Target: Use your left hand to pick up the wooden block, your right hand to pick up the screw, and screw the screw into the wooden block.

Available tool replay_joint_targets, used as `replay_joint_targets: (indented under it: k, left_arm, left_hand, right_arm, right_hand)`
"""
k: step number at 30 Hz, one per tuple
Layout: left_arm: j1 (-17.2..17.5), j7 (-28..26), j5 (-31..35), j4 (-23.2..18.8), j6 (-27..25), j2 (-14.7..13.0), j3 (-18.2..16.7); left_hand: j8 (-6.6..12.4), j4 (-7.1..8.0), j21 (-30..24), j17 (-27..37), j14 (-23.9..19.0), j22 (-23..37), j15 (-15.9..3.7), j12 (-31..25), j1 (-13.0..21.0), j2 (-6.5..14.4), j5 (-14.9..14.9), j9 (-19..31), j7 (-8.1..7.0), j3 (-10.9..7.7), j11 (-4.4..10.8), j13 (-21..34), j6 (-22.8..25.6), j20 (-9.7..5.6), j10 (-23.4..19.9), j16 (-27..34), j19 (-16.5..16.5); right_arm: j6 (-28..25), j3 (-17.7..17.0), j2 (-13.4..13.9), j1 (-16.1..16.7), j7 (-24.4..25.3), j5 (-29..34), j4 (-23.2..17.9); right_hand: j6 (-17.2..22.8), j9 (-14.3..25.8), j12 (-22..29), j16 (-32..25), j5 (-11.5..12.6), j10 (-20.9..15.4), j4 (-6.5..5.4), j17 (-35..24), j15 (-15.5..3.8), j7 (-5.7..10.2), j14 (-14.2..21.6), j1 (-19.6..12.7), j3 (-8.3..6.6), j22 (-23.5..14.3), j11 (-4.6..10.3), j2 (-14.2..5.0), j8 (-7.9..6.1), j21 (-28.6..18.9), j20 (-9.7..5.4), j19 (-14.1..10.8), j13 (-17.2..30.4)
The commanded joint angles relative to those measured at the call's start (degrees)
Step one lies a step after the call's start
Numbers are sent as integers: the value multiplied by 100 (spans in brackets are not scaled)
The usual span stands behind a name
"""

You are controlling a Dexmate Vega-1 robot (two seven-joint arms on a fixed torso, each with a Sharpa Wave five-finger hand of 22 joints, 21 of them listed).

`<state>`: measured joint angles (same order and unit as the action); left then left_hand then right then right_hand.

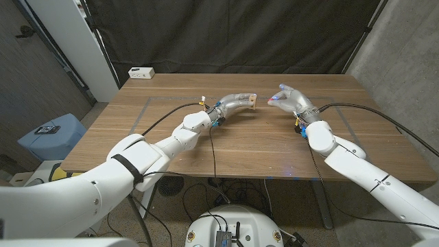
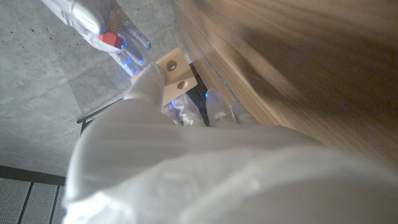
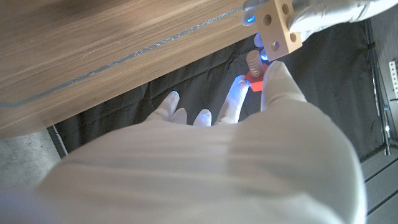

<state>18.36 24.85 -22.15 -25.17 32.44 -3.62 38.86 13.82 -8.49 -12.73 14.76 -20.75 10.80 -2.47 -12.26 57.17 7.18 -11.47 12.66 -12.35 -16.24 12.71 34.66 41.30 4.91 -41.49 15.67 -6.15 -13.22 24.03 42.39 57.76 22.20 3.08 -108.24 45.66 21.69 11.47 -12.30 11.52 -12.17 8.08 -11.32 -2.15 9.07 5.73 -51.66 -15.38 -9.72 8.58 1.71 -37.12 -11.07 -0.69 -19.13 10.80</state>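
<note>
The small pale wooden block with drilled holes (image 3: 278,26), light and rigid, is gripped above the bench (image 1: 260,144) by the left robot hand (image 1: 236,104); just beside it the right robot hand (image 1: 287,98) pinches the red-headed, likely slippery screw (image 3: 254,68) by its head.

The desk (image 1: 240,147) is brown wood with visible grain and a smooth, faintly sheened finish, the wooden block (image 3: 278,28) is pale, matt bare wood, and each robot hand (image 1: 236,104) wears smooth whitish translucent covering.
</note>
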Motion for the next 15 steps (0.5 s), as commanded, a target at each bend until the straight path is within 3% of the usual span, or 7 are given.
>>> replay_joint_targets:
  k: [1, 15]
  left_arm:
    - [-3, 38, -15, 6, 8, 67, 1]
    - [235, 3, -77, -421, -139, -11, -11]
  left_hand:
    - [30, 5, -20, 31, -59, 33, -650, -44, -31, 13, -53, 9, -6, -38, -8, 9, 46, 34, 8, -20, -3]
    - [39, -2, -22, 28, -81, 33, -650, -55, -36, 10, -54, 8, 10, -52, -7, 9, 71, 35, -21, -19, -9]
  right_arm:
    - [388, -92, -362, 114, 475, -333, 132]
    - [704, -61, -826, 66, 950, -438, 309]
  right_hand:
    - [15, 18, -19, 11, -17, -17, -1, -20, -201, -25, 20, 11, 21, -19, -16, -56, -36, -6, 27, -28, 9]
    - [-12, 20, -1, -3, -27, -88, 12, -18, -204, -64, 60, -16, 18, -19, -47, -82, -49, -22, 8, -73, 9]
